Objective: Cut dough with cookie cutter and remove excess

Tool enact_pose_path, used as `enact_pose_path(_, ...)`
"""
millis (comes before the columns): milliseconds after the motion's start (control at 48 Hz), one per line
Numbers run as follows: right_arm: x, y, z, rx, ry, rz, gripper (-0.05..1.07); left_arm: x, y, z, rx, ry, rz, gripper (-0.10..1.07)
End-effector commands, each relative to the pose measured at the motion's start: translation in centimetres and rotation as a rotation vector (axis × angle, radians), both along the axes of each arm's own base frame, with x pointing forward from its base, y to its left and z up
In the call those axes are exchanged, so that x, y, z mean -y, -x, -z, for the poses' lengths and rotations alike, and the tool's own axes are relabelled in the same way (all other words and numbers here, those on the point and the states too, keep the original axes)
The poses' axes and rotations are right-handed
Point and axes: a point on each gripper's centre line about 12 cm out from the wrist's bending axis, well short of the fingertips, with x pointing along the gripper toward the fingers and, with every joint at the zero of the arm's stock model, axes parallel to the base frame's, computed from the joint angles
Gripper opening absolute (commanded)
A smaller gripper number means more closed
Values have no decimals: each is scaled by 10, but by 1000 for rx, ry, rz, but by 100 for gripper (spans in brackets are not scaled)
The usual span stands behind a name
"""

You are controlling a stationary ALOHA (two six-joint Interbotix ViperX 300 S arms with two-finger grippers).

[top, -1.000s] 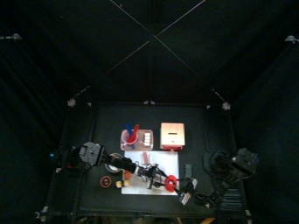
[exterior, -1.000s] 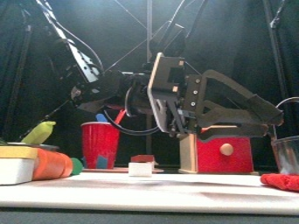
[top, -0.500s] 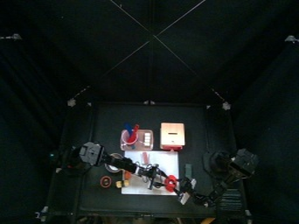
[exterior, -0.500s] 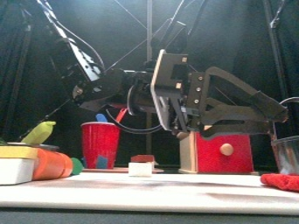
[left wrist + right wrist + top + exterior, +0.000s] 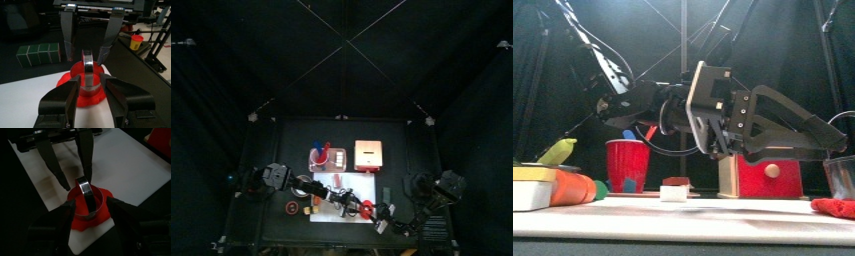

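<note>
Dough (image 5: 85, 89) lies on white sheet (image 5: 33, 102), curtains (image 5: 342, 60) around.

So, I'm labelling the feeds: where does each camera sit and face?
Top: high overhead, facing straight down at the table; both arms show.
Front: table's front edge, facing level; both arms again.
Left wrist: on that arm, past the left gripper to the cutter on the dough.
Right wrist: past the right gripper; shares cutter and dough, opposite side.
</note>
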Motion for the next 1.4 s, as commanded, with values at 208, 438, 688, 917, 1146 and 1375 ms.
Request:
enact_pose_path(208,-5,-5,-8,23,-27,1,85,2,-7,-16,45,4,5,76)
enact_pose_path(438,-5,-5,-8,22,-28,2,77,2,-7,-16,45,5,4,73)
enact_pose_path(688,-5,-5,-7,19,-27,2,74,3,-8,-16,46,6,4,65)
enact_pose_path(917,-5,-7,-2,0,-38,-5,74,2,-8,-12,34,3,0,64)
enact_pose_path(1146,-5,-7,-1,-3,-37,-4,73,2,-11,-11,10,-10,-1,64)
enact_pose_path(1375,-7,-6,2,-19,-54,-14,65,2,-10,-6,-7,-11,-5,64)
